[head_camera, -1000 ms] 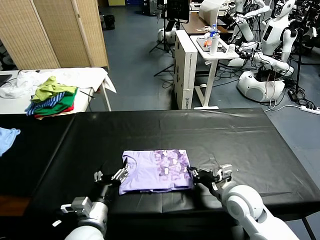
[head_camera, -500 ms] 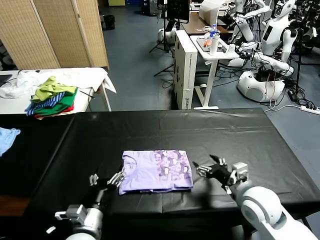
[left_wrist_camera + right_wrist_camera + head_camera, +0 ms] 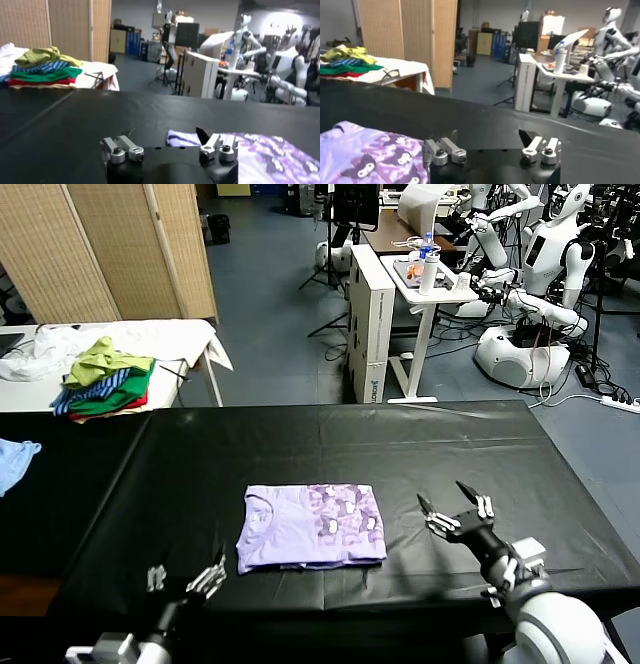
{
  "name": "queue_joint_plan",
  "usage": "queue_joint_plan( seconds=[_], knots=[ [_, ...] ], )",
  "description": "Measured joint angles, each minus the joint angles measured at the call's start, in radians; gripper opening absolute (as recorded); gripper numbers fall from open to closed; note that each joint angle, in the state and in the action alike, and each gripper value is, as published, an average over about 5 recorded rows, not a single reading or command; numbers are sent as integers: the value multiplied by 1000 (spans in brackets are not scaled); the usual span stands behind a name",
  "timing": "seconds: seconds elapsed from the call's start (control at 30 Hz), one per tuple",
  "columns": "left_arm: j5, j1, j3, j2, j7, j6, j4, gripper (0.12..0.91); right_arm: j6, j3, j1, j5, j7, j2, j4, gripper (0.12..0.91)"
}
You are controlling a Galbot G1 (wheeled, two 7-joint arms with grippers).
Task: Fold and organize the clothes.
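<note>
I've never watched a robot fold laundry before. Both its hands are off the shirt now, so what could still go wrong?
The lavender T-shirt lies folded near the front edge of the black table; a careless regrasp could drag it off. The left gripper and right gripper, both open, hover close, so a low pass might snag the thin fabric and undo the fold.

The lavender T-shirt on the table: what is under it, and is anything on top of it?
The T-shirt lies folded on the black table; nothing sits on it. Both end effectors, left and right, stand apart. Its lower layers are covered.

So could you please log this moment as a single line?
T-shirt: folded flat on table | left gripper: open, near edge, clear of shirt | right gripper: open, beside shirt, not touching
</note>
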Motion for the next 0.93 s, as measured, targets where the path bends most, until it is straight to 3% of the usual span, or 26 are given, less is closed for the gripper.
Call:
queue_joint_plan(
  seconds=[0.37, 0.7, 0.93],
  knots=[
    [17, 117, -24, -5, 16, -30, -23, 907, 176, 92, -224, -141, 15, 67, 1, 907],
    [38, 141, -20, -24, 20, -26, -19, 907, 177, 105, -381, -168, 24, 140, 41, 907],
    [42, 148, -21, -26, 21, -23, -20, 907, 163, 106, -403, -168, 25, 151, 51, 907]
  ],
)
